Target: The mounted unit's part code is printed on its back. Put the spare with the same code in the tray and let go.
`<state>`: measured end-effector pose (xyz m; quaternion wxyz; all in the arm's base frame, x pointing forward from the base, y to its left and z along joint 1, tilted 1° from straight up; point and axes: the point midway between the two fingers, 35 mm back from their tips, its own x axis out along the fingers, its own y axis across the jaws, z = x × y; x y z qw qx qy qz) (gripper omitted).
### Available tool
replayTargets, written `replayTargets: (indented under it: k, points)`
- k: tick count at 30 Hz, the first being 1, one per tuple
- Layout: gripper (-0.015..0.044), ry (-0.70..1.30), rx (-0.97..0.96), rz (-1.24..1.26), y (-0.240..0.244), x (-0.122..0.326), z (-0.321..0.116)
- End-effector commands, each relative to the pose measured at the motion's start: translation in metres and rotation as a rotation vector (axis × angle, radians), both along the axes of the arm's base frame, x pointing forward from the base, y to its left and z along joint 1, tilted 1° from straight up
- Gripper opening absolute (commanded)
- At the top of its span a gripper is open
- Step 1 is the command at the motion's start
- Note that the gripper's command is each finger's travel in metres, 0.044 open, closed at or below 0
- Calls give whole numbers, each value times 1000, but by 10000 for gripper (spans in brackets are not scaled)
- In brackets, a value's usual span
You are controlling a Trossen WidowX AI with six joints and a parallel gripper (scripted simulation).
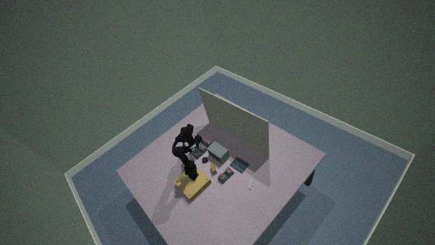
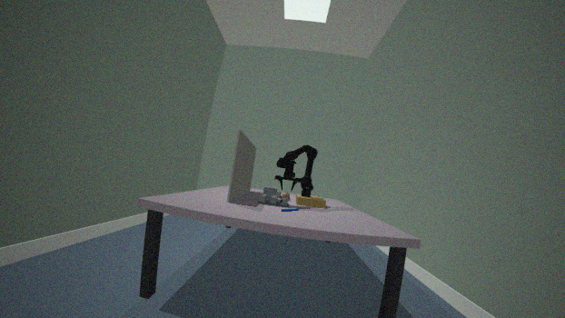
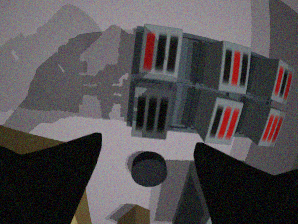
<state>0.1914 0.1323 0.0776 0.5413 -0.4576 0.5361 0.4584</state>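
Observation:
My gripper (image 1: 194, 144) (image 2: 287, 189) (image 3: 149, 144) is open and empty, pointing down above the table beside the left rack (image 3: 184, 107). That rack holds several grey spares with barred faces. In the wrist view, a spare with three black bars (image 3: 151, 112) lies just beyond the fingertips; behind it is a spare with one red and two black bars (image 3: 162, 50). To the right are a black-red-red spare (image 3: 225, 120) and an all-red one (image 3: 271, 127). The grey mounted unit (image 1: 218, 151) stands beside the rack; its back code is hidden. The dark tray (image 1: 240, 164) is empty.
A second rack with red-marked spares (image 1: 225, 176) stands near the tray. A tall panel (image 1: 238, 129) (image 2: 242, 168) rises behind. A dark round piece (image 1: 205, 159) (image 3: 149, 169) and an orange block (image 1: 213, 169) lie near the yellow base (image 1: 192, 189). A blue stick (image 2: 290, 210) shows in the exterior view.

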Motion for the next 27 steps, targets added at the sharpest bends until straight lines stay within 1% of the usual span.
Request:
replayTargets:
  k: [1,8,27]
  points:
    - [300,-4,8,-1,3,1,-3]
    - [300,-4,8,-1,5,2,-7]
    - [300,-5,8,-1,8,4,-38]
